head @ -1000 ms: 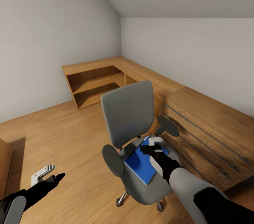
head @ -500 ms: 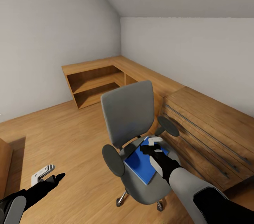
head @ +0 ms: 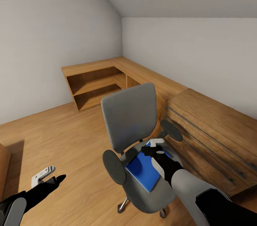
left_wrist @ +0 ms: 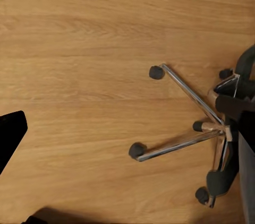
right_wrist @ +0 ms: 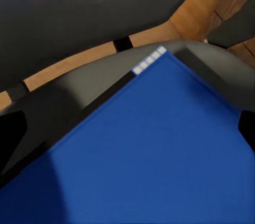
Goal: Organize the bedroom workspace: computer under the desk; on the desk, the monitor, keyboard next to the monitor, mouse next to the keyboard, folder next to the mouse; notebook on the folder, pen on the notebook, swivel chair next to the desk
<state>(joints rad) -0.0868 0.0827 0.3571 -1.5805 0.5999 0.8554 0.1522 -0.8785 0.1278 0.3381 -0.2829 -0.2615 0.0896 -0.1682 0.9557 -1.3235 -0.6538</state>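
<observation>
The folder lies flat on the seat of the chair, a corner reaching toward the backrest. The right end effector hovers over the folder's far corner, close above it; in the right wrist view the folder sits between two dark fingertips at the frame's edges, so the fingers look spread wide and hold nothing. Whether they touch the folder I cannot tell.

The step in hand, as I judge it, is picking the folder off the seat. A thin flat sheet on soft upholstery gives little edge to pinch, so the better grip is likely at the corner that overhangs or lifts most easily: one finger sliding under, the other pressing on top, then closing firmly before lifting. Pushing down hard risks rolling the chair on its castors, so the approach should be gentle and nearly vertical.

The left end effector hangs low over the floor, away from the chair; its fingers look parted and empty
</observation>
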